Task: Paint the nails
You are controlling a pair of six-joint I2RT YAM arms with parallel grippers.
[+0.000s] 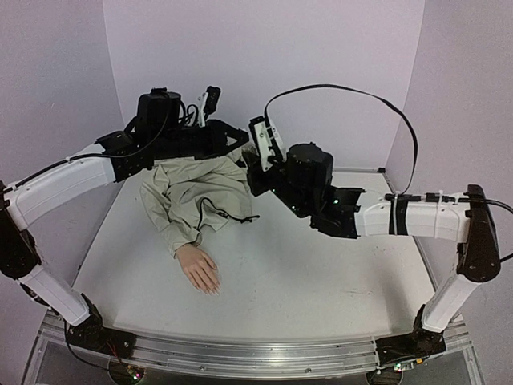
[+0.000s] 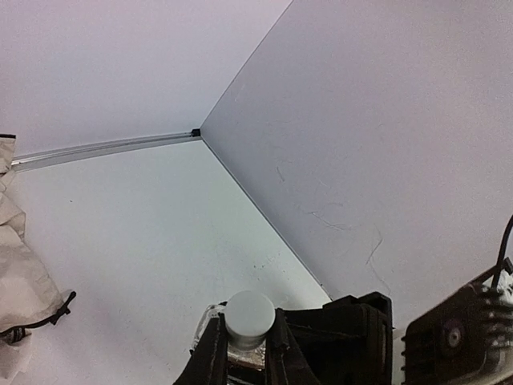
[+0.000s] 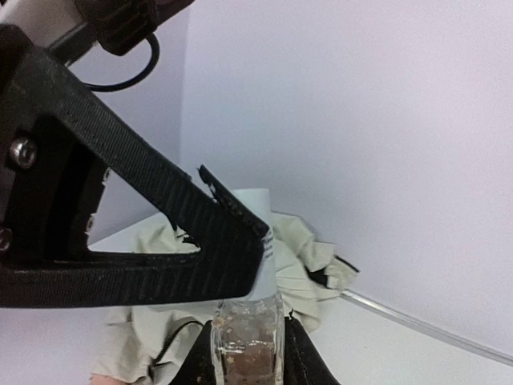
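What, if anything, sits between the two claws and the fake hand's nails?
Nothing visible blocks them. The nails lie uncovered on the table, past the crumpled jacket. The left gripper is shut on the cap, the right gripper on the bottle.

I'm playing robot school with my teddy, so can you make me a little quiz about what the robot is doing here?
1. True or false: the mannequin hand lies on the table, apart from both grippers.
2. What is the right gripper clamping? A) a glass bottle B) a paintbrush C) a sponge
3. Fill the gap: the left gripper is shut on the bottle's white ____.

Key: 1 true. 2 A. 3 cap.
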